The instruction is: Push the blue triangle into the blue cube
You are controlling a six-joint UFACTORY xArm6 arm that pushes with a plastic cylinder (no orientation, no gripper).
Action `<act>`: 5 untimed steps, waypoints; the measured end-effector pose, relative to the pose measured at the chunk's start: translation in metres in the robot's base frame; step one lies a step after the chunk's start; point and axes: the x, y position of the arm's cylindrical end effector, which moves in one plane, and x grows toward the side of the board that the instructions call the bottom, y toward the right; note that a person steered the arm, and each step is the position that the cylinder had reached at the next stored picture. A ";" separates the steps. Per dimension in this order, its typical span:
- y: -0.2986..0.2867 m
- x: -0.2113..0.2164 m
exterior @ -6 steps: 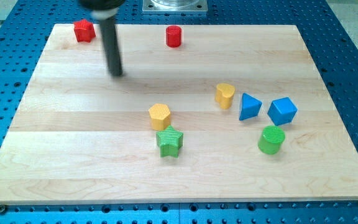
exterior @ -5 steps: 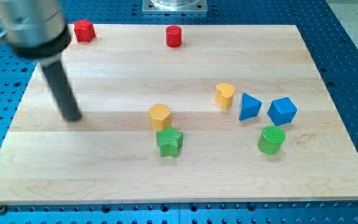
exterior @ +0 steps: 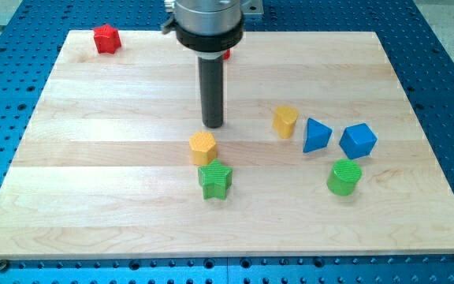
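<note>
The blue triangle [exterior: 316,135] lies right of the board's middle. The blue cube [exterior: 359,140] sits just to its right, with a small gap between them. My tip [exterior: 213,125] rests on the board near the middle, well left of the blue triangle. It is just above the yellow hexagon block [exterior: 202,147] and left of the yellow heart-shaped block [exterior: 285,121], touching neither.
A green star block [exterior: 215,180] lies below the yellow hexagon. A green cylinder [exterior: 344,177] sits below the blue cube. A red block [exterior: 106,39] lies at the top left. A red cylinder [exterior: 227,54] is mostly hidden behind the rod. The board's wooden surface [exterior: 93,197] ends at blue perforated table.
The rod swung from the board's top left down to the left side, then across right to the middle. No block has moved.
</note>
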 end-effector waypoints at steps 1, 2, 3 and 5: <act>0.031 0.037; 0.080 0.043; 0.129 0.030; 0.186 -0.017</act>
